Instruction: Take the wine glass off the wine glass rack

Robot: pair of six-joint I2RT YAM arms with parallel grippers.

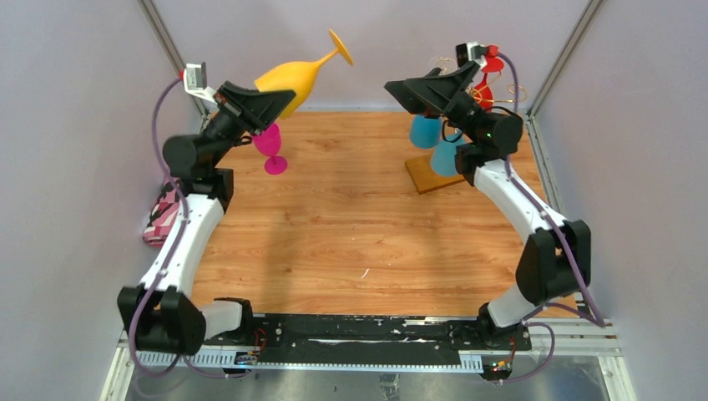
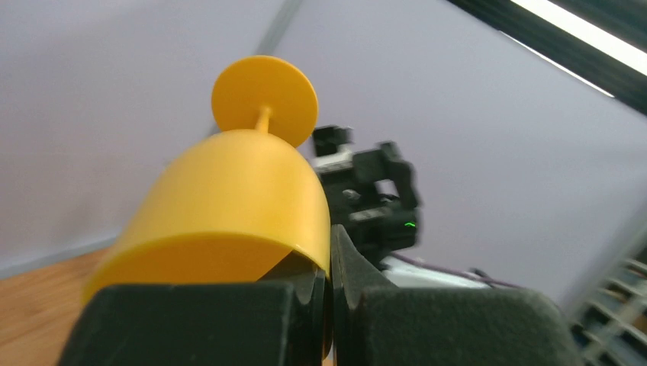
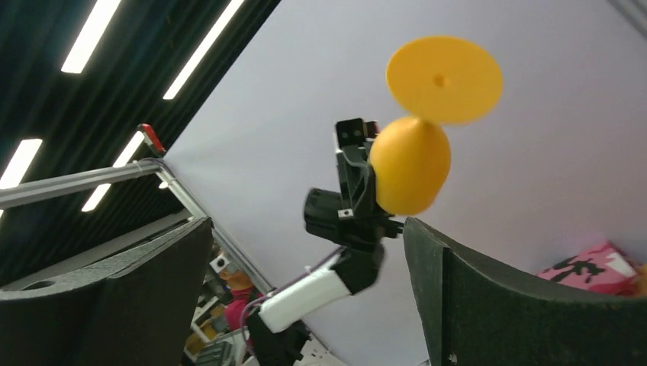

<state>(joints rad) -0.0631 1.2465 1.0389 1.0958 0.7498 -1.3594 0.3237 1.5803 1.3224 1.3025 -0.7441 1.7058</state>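
Magenta wine glass (image 1: pixel 270 142) on the wooden table (image 1: pixel 351 209), far left; pink camouflage cloth (image 1: pixel 160 219) at its left edge.

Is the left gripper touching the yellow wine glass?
Touching. Left wrist view: the left gripper has its jaws pinched on the rim of the yellow wine glass.

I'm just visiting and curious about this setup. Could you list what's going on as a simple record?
left hand: shut on the rim of the yellow wine glass, held in the air, foot tilted up
right hand: open, empty, up near the rack
wine glass rack: far right, two blue glasses hanging, red glass partly hidden
table: magenta glass by the left arm
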